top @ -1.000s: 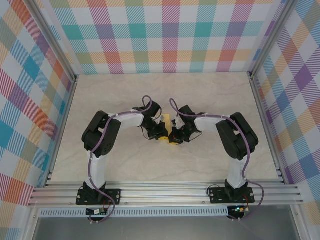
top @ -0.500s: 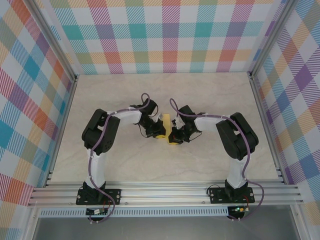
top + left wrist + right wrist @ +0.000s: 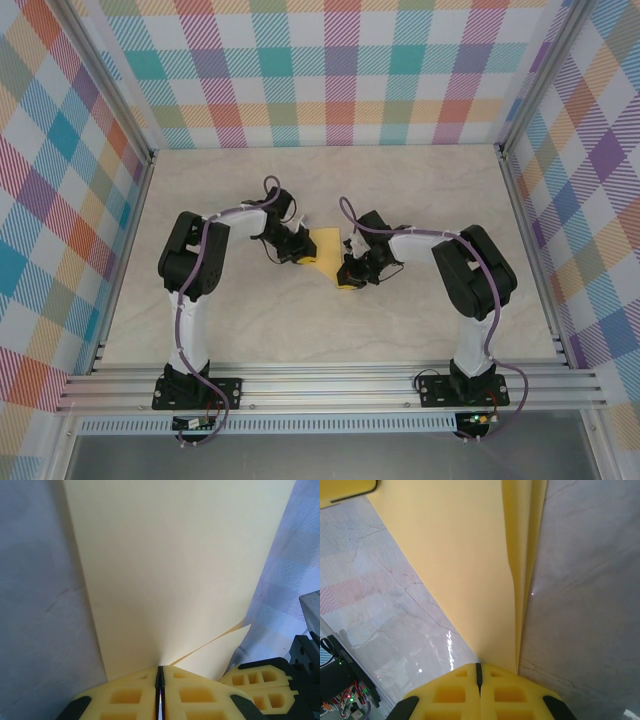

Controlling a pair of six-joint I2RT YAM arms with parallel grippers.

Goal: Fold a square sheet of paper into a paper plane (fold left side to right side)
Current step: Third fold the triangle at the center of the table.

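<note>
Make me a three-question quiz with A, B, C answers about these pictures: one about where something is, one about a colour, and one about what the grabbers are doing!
1. Where is the thin yellow paper sheet?
A. On the pale marble-look table, between the left gripper and the right gripper
B. Hanging over the near edge
C. Tucked in a far corner

2. What colour are the grippers' foam fingers?
A. Blue
B. Yellow
C. Red

3. What is the right gripper doing?
A. Standing wide open
B. Shut on the paper sheet
C. Holding a pen

Answers:
1 A: the top view shows the sheet between the two grippers.
2 B: both wrist views show yellow fingers.
3 B: its fingers meet, with the sheet coming out between them.
</note>
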